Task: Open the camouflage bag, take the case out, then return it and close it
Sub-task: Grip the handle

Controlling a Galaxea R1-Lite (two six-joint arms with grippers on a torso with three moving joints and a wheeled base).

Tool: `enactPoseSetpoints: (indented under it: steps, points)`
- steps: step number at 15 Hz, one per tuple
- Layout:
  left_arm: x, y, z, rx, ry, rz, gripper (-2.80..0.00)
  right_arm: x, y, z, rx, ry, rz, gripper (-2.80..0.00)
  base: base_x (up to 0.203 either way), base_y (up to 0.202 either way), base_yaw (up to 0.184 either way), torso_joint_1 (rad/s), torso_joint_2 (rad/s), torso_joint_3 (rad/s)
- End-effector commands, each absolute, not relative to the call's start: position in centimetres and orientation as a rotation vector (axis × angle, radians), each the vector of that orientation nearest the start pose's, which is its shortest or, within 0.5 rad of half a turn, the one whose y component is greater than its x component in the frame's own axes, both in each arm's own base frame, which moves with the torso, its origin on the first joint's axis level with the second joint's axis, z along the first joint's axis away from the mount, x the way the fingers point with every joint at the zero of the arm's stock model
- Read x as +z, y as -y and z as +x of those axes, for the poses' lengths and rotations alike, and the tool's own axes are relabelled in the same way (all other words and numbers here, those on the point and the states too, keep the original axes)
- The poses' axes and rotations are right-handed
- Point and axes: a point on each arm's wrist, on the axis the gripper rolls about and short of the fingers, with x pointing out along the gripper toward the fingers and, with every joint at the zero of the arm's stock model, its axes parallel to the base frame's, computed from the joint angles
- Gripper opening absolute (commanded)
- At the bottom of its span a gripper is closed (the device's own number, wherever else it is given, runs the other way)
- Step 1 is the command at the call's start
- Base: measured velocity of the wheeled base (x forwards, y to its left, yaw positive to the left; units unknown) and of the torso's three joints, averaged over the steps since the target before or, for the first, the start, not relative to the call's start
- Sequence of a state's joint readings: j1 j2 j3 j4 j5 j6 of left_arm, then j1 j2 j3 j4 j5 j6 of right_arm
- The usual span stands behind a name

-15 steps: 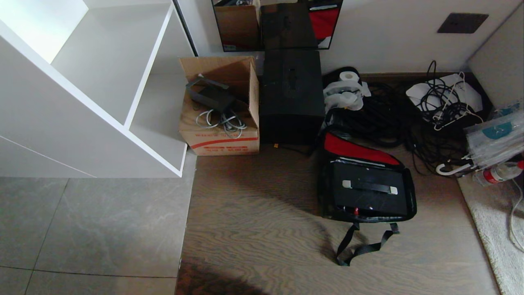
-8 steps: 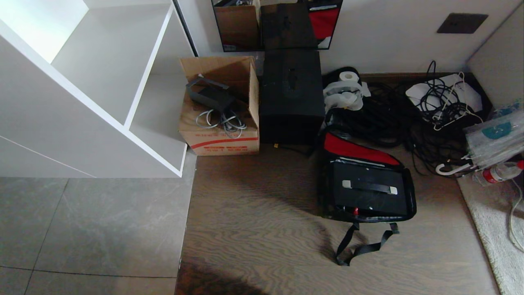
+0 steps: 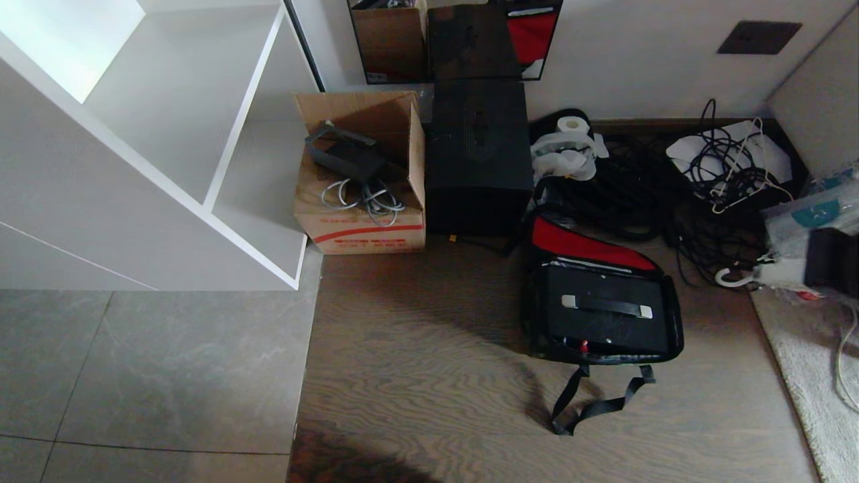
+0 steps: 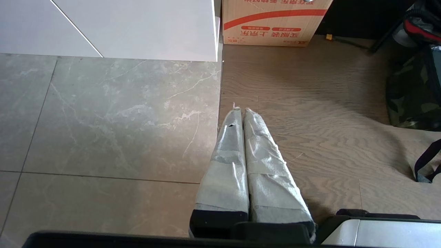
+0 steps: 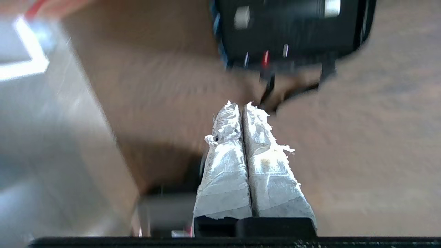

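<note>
The camouflage bag (image 3: 674, 320) lies open on the wood floor, its red-lined lid (image 3: 576, 245) folded back toward the wall. Inside lies the flat black case (image 3: 607, 329), handle (image 3: 607, 306) up, with a small red latch (image 3: 583, 345) at its near edge. My right gripper (image 3: 765, 273) enters at the right edge, level with the bag and well to its right, taped fingers shut on nothing. The right wrist view shows the right gripper (image 5: 243, 105) shut, with the case (image 5: 293, 31) and the bag beyond it. My left gripper (image 4: 240, 110) is shut, high over the floor; the bag's camouflage side (image 4: 410, 93) lies off to one side.
A cardboard box (image 3: 362, 181) with cables and a tall black box (image 3: 478, 154) stand against the wall behind the bag. Coiled cables (image 3: 644, 194) and clutter fill the right corner. A white shelf unit (image 3: 154, 147) stands on the left, a pale rug (image 3: 815, 376) on the right. The bag's strap (image 3: 590, 402) trails forward.
My right arm has come into the head view at the right edge, covering the bottle there. The bag and case have not moved.
</note>
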State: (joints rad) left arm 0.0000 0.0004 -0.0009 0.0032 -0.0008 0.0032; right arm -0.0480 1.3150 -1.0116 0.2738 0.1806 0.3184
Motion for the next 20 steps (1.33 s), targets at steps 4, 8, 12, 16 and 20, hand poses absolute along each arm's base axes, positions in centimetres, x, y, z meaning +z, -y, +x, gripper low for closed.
enactPoseSetpoints:
  steps: [4,8,12,16,20]
  points:
    - [7.6,0.0,-2.3,-0.002,-0.003,0.003,-2.8,13.9,8.2,34.3,-0.164,-0.761,0.463,-2.8,0.0,0.0,0.0,0.0,0.0,0.0]
    - [7.5,0.0,-2.3,-0.002,-0.004,0.003,-2.8,9.4,12.4,39.5,-0.202,-0.64,0.449,-2.8,0.0,0.0,0.0,0.0,0.0,0.0]
    - [7.5,0.0,-2.3,-0.002,-0.004,0.003,-2.8,5.2,15.6,42.4,-0.2,-0.565,0.307,-2.8,0.0,0.0,0.0,0.0,0.0,0.0]
    - [7.5,0.0,-2.3,-0.002,-0.003,0.003,-2.8,1.4,16.9,43.2,-0.214,-0.636,0.237,-2.8,0.0,0.0,0.0,0.0,0.0,0.0]
    - [7.5,0.0,-2.3,-0.002,-0.005,0.003,-2.8,-0.8,17.0,43.5,-0.224,-0.678,0.241,-2.8,0.0,0.0,0.0,0.0,0.0,0.0]
